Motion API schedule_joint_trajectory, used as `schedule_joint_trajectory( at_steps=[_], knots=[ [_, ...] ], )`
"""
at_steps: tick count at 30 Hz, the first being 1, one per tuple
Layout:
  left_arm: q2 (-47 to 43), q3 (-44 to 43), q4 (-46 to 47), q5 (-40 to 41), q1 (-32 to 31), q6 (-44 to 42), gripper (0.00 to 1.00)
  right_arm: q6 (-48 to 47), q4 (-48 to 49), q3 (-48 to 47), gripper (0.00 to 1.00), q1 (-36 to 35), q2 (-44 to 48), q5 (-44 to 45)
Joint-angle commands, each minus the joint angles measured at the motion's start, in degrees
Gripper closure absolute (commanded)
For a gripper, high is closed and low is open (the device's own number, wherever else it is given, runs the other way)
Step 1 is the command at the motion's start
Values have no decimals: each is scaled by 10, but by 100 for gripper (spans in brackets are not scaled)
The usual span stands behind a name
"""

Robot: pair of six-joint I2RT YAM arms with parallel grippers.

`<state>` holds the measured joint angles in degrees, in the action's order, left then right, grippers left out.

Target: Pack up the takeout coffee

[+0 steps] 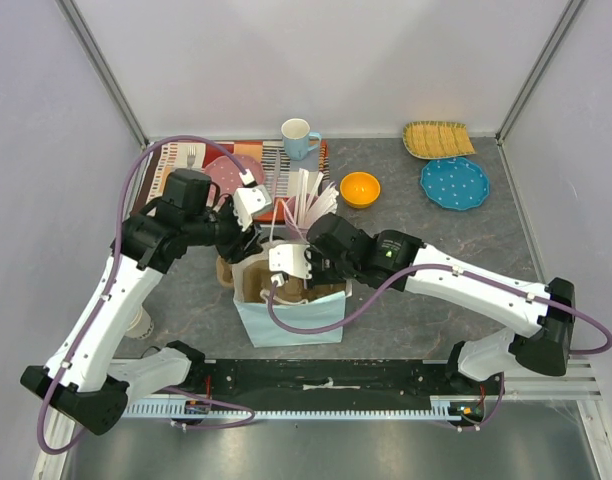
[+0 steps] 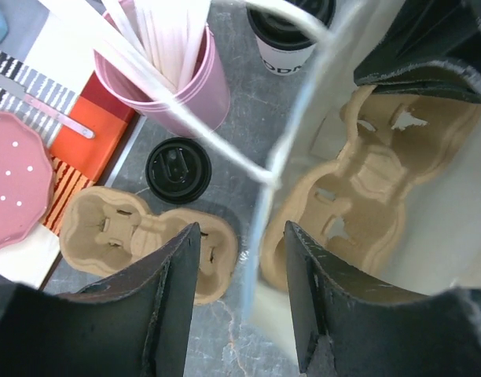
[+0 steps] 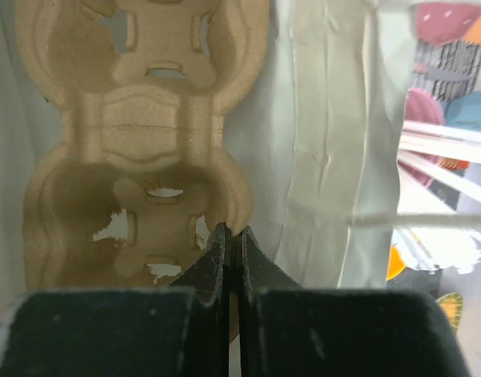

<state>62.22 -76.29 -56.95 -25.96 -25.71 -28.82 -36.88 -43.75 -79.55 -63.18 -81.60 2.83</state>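
Observation:
A takeout coffee cup [image 2: 290,35], off-white with a black lid, stands at the top of the left wrist view, behind the bag's handle. A second black lid [image 2: 178,169] sits by the pink cup; I cannot tell if a cup is under it. The light-blue paper bag [image 1: 291,318] stands open at the table's centre. My right gripper [image 3: 233,234] is inside the bag, shut on the rim of a brown pulp cup carrier [image 3: 138,149]. My left gripper [image 2: 240,259] is open, its fingers on either side of the bag's wall [image 2: 260,236]. In the top view both grippers [image 1: 248,238] [image 1: 291,285] meet at the bag's mouth.
A second pulp carrier [image 2: 134,236] lies on the table left of the bag. A pink cup of white plastic sticks [image 2: 174,75] stands behind it. A light-blue mug [image 1: 298,137], orange bowl [image 1: 360,188], blue plate [image 1: 454,183], woven tray [image 1: 438,138] and striped placemat [image 1: 186,160] lie further back.

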Motion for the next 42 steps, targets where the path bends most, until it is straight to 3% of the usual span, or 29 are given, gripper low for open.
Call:
schedule_joint_trajectory(
  at_steps=[1,10,19,22,26,29,42],
  knots=[
    [-13,-32,3,20,10,15,46,2,-17,11,100,-4,-3,10],
    [-48,22,2,18,32,7,44,45,1,-13,100,-5,-36,-27],
    [-65,74,39,7,32,46,44,67,4,-24,100,-11,-58,-5],
    [-57,83,52,15,32,42,54,86,0,-18,100,-15,-63,-5],
    [-59,83,63,-14,31,46,83,107,-5,-7,100,-19,-71,0],
    [-65,82,66,-18,34,58,98,112,-5,4,100,-19,-74,-6],
    [-82,91,57,-50,40,52,98,132,-9,13,100,-19,-128,-20]
  ],
)
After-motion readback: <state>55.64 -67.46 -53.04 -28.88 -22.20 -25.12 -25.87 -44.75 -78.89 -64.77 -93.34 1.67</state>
